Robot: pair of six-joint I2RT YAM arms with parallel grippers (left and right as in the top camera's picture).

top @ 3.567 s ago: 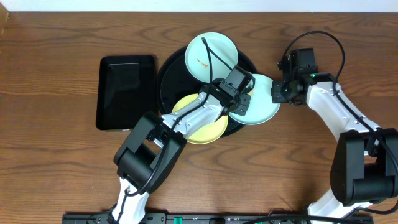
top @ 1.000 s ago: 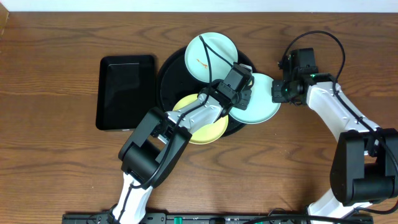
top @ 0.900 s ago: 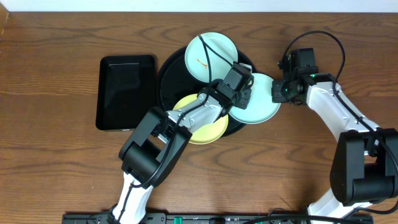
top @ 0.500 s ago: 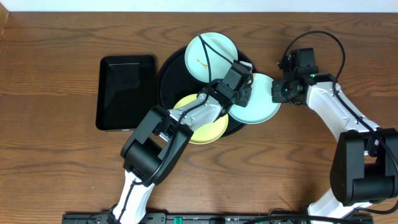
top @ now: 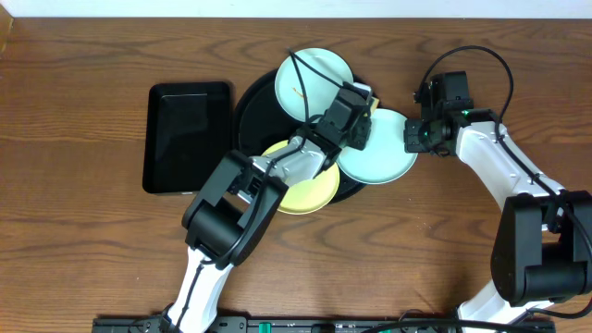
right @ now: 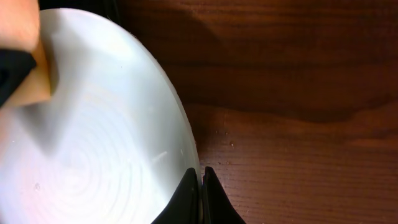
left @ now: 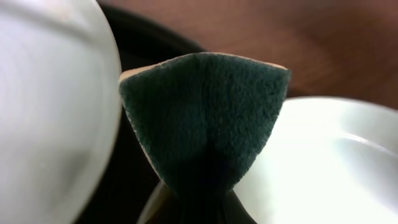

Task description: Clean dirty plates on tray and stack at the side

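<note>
1. Surface: a brown wood-grain table (top: 83, 240). A strip of white wall (top: 277, 7) runs along its far edge.
2. A rectangular tray (top: 190, 134), glossy black, lies left of the round tray (top: 252, 116), which is also glossy black with a raised rim.
3. Upper mint plate (top: 313, 69): at the far side of the round tray, with a small orange smear.
4. Yellow plate (top: 301, 190): at the near side, overlapping the rim.
5. Right mint plate (right: 106, 143): pale and glossy, with faint concentric rings. It overhangs the round tray's right rim onto the table.
6. Left gripper (top: 359, 104): jaws clamped on a sponge (left: 205, 118), folded, dark green with a tan backing. The sponge sits between the two mint plates.
7. Right gripper (right: 200, 180): jaws pinch the right mint plate's outer rim.
</note>
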